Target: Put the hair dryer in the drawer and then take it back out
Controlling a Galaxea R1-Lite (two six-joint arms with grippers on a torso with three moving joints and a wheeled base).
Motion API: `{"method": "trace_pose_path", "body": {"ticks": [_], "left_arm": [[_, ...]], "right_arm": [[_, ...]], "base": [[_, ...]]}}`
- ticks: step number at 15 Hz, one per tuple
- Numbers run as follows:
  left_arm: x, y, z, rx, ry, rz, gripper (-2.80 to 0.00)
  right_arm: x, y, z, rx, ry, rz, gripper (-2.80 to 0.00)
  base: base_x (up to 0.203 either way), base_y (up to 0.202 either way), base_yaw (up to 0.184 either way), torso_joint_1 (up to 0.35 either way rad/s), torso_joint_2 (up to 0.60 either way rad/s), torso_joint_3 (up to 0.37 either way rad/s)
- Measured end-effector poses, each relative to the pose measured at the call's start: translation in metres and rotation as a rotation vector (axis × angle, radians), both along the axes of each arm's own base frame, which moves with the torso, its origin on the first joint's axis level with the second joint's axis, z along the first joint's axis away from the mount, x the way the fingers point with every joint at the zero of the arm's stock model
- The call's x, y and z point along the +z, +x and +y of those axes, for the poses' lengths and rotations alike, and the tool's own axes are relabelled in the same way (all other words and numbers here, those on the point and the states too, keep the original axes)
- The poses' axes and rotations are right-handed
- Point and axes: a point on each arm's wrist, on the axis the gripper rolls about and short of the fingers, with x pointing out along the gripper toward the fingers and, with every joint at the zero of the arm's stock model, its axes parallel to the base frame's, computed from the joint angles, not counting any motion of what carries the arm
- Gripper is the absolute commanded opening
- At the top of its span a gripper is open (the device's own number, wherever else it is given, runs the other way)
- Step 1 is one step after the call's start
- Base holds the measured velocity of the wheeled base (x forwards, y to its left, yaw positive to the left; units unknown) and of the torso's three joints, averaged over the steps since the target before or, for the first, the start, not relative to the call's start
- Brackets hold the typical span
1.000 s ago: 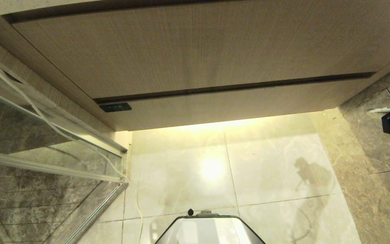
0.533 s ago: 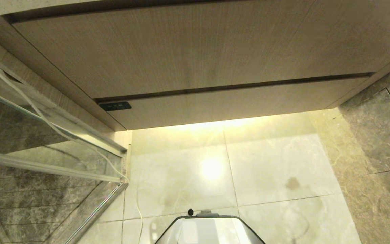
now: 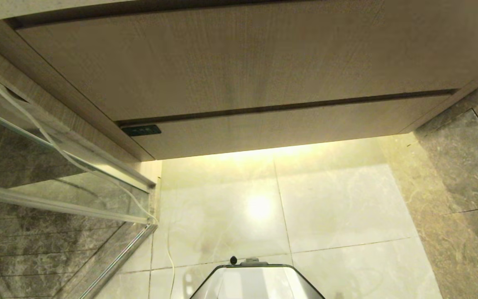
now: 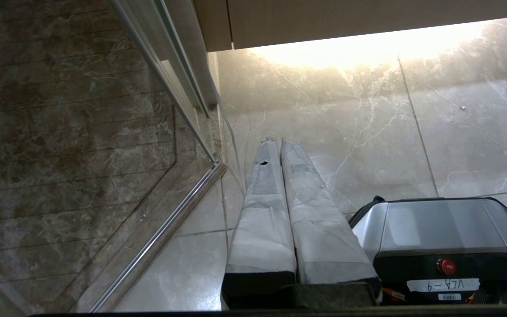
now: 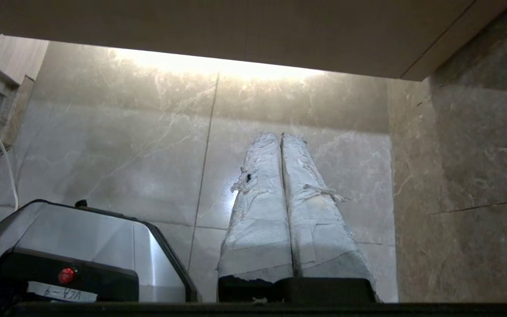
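The drawer (image 3: 288, 128) is the shallow wood-grain front with a small dark label (image 3: 141, 131), and it sits flush with the vanity, closed. The hair dryer is out of view. Neither arm shows in the head view. My left gripper (image 4: 275, 141) hangs low over the pale floor tiles beside the glass door, its taped fingers (image 4: 262, 198) pressed together and empty. My right gripper (image 5: 280, 136) hangs over the floor near the dark marble wall, its fingers (image 5: 310, 202) shut with nothing between them.
Above the drawer is a taller plain wood-grain panel (image 3: 239, 62). A glass shower door (image 3: 56, 182) with a metal rail stands at the left, with a thin white cord (image 3: 168, 249) along it. A dark marble wall (image 3: 459, 166) closes the right. My base (image 3: 255, 282) is at the bottom.
The right arm, seen at the right edge of the head view a second ago, has dropped out of that view. Its shadow on the floor has gone too.
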Motion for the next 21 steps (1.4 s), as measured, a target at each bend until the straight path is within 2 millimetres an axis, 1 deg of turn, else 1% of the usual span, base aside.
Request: {"method": "trace_pose_path", "body": {"ticks": [2,4,8,10,15,21], "left_arm": [[0.000,0.000,0.000,0.000,0.000,0.000,-2.80],[0.000,0.000,0.000,0.000,0.000,0.000,-2.80],[0.000,0.000,0.000,0.000,0.000,0.000,-2.80],[0.000,0.000,0.000,0.000,0.000,0.000,-2.80],[0.000,0.000,0.000,0.001,0.000,0.000,-2.80],[0.000,0.000,0.000,0.000,0.000,0.000,-2.80]], "right_arm": [[-0.028,-0.014,-0.002,-0.012,0.003,-0.048,-2.80],[-0.042,-0.019,-0.005,-0.050,0.016,-0.050,-2.80],[-0.047,-0.022,-0.007,0.035,0.071,-0.063,-2.80],[-0.051,-0.022,-0.007,0.041,0.107,-0.029,-2.80],[-0.052,-0.022,-0.007,0.046,0.135,-0.021,-2.80],[-0.052,-0.022,-0.007,0.046,0.124,-0.017,-2.80]], "base": [[0.000,0.000,0.000,0.000,0.00,0.000],[0.000,0.000,0.000,0.000,0.00,0.000],[0.000,0.000,0.000,0.000,0.00,0.000],[0.000,0.000,0.000,0.000,0.00,0.000],[0.000,0.000,0.000,0.000,0.00,0.000],[0.000,0.000,0.000,0.000,0.00,0.000]]}}
